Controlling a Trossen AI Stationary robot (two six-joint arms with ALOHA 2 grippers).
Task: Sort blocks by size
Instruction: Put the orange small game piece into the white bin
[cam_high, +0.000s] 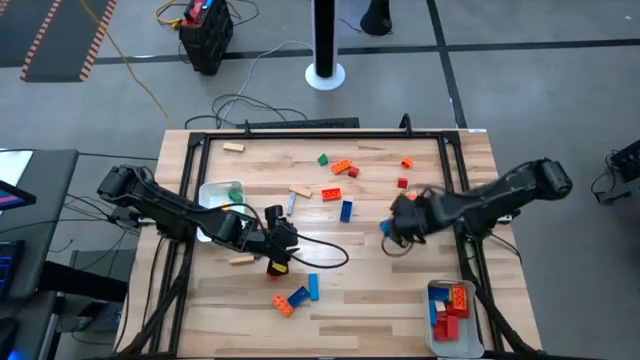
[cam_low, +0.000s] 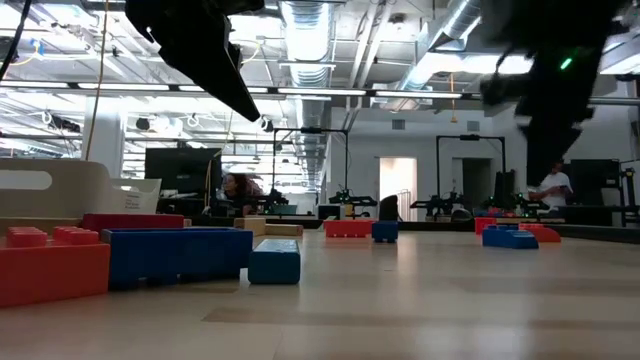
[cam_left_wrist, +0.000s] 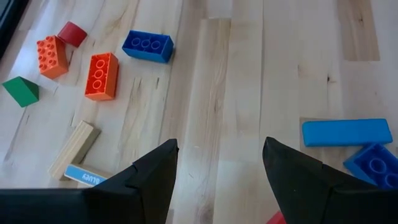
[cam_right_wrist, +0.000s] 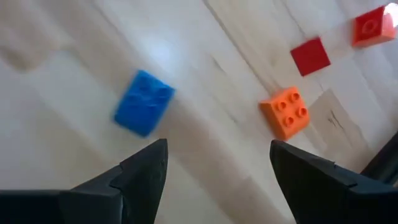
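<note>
The pale planked wooden table (cam_high: 360, 270), framed in black rails on a grey workshop floor, carries scattered plastic and wood blocks (cam_high: 338, 168) across its middle and two white trays, one by each arm. The risk is the right gripper (cam_right_wrist: 214, 165), wide open and empty, nudging the small blue studded brick (cam_right_wrist: 143, 101) it hangs over so it skids away. The left gripper (cam_left_wrist: 219, 165) holds nothing between its open fingers, and its trailing black cable (cam_high: 325, 255) could sweep nearby blocks.

- blocks (cam_high: 338, 168) scattered on bench (cam_high: 370, 290), mostly far-centre
- one tray (cam_high: 212, 192) left, another tray (cam_high: 432, 322) near-right holding blocks
- few blocks (cam_high: 298, 294) near-centre
</note>
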